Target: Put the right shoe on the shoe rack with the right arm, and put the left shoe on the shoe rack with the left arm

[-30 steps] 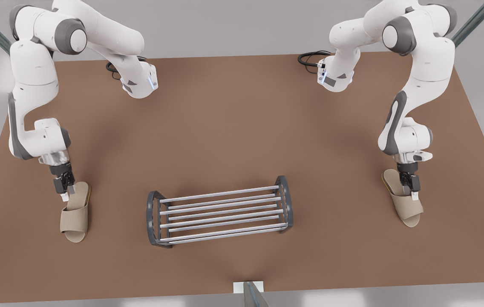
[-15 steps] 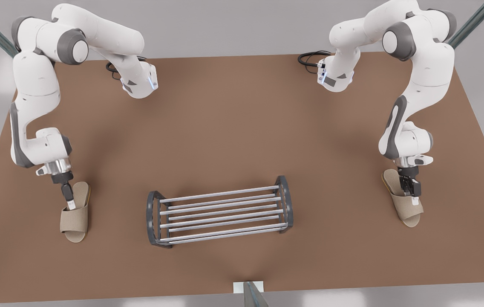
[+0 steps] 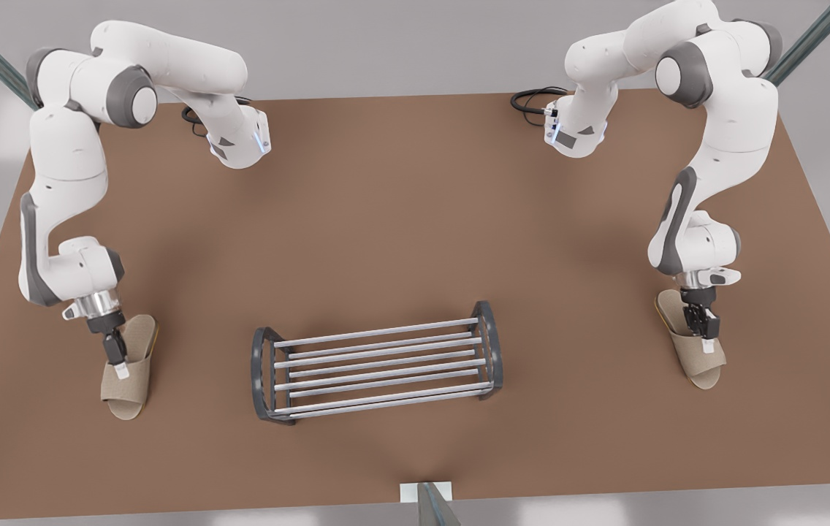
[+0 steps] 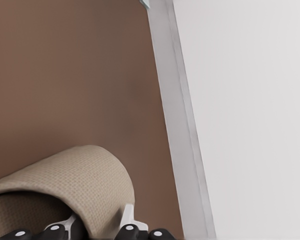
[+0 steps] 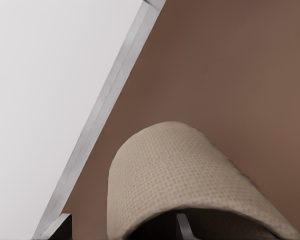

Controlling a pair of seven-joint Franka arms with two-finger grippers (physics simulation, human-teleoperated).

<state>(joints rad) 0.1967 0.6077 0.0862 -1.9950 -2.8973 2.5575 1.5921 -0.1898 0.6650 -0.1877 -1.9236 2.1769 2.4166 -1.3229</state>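
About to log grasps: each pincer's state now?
Left pincer: shut on the beige woven-fabric slipper at the front view's left.
Right pincer: open, astride the strap of the other beige woven-fabric slipper.

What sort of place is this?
Probably a simulated tabletop test cell: two white arms at a bare brown table, a low shoe rack between two slippers, a pincer at each, blank grey surroundings.

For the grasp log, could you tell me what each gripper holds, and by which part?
The left gripper pinches the left shoe by its strap's side; the right gripper is open astride the right shoe strap, holding nothing.
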